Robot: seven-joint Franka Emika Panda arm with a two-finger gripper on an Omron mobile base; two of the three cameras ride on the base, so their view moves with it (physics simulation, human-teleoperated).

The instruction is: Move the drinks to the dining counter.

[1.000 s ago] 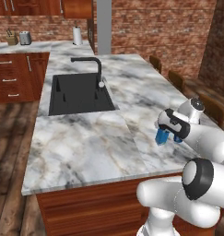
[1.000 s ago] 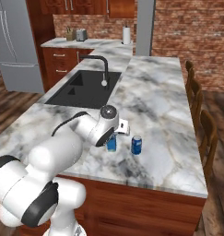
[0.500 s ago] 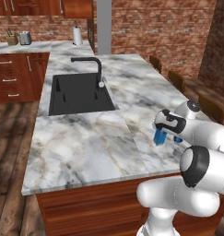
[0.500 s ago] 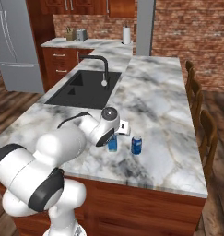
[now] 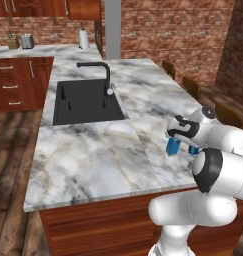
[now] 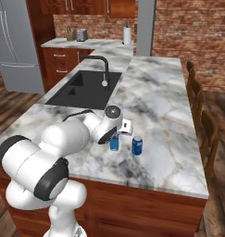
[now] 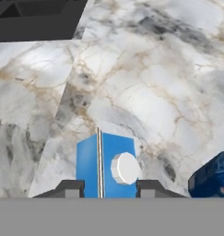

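**Carton in the jaws, can waiting alongside**

From the left base view, the gripper hangs low over the near right part of the counter, and the blue carton sits directly under it, upright on the marble. The sink lies well beyond and to the gripper's left.

From the right base view, the carton stands straight below the hand, with the can just beside it on the right, apart from it.

In the hand view, the two fingertips bracket the carton at its sides, closed on it, white cap between them. The can peeks in at lower right.

I'd judge the carton light and fairly stiff, though its walls could dent under a hard squeeze; the flat sides are the sensible hold. The can looks slicker and rounder, best taken mid-body.
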